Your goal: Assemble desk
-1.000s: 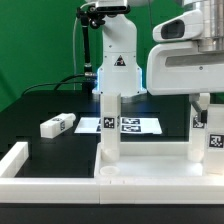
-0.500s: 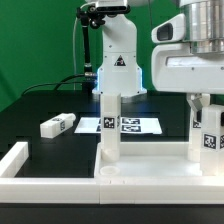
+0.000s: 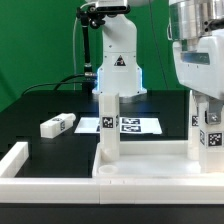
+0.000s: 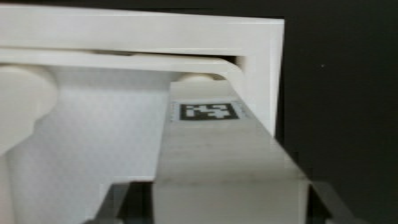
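Note:
The desk top [image 3: 150,168] lies flat at the front, a white tray with a raised rim. One white leg [image 3: 110,125] stands upright on its corner at the exterior view's left. My gripper [image 3: 206,105] is shut on a second tagged leg [image 3: 210,135] and holds it upright over the corner at the exterior view's right. In the wrist view that leg [image 4: 217,150] runs from between my dark fingers [image 4: 125,205] down to the corner of the top [image 4: 160,40]; my gripper [image 4: 222,208] clamps its near end. A third leg [image 3: 57,125] lies loose on the black table.
The marker board [image 3: 135,125] lies flat behind the upright leg. A white border rail [image 3: 20,160] runs along the front and the exterior view's left. The arm's white base [image 3: 118,60] stands at the back, with a green wall behind it.
My gripper has turned, taking the held leg with it. The upright leg, the loose leg and the desk top have stayed put.

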`<action>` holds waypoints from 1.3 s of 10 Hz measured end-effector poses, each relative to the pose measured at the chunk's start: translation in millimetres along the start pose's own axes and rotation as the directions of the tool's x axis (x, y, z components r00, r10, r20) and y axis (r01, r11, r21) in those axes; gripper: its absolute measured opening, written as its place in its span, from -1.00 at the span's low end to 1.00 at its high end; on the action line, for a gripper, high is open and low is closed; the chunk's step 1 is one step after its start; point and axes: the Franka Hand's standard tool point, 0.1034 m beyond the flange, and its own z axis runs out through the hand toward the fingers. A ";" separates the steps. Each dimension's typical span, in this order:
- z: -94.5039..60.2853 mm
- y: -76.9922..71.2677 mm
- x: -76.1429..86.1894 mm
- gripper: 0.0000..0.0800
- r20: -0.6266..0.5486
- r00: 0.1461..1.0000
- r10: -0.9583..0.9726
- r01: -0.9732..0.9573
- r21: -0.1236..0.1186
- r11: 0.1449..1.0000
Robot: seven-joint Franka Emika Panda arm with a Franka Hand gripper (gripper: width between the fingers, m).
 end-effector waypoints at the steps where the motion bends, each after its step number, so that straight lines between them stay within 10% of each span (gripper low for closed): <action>1: 2.0 1.1 -1.6 -0.27 -0.001 0.997 0.071 -0.071 -0.003 0.997; 5: 5.1 -0.1 -2.3 0.54 -0.017 0.975 -0.220 0.220 -0.003 0.975; 10: 3.5 -7.9 -1.6 0.62 -0.017 0.771 -0.637 0.637 -0.001 0.771; 13: 3.8 -7.3 -7.9 0.62 -0.023 0.372 -0.928 0.927 -0.048 0.372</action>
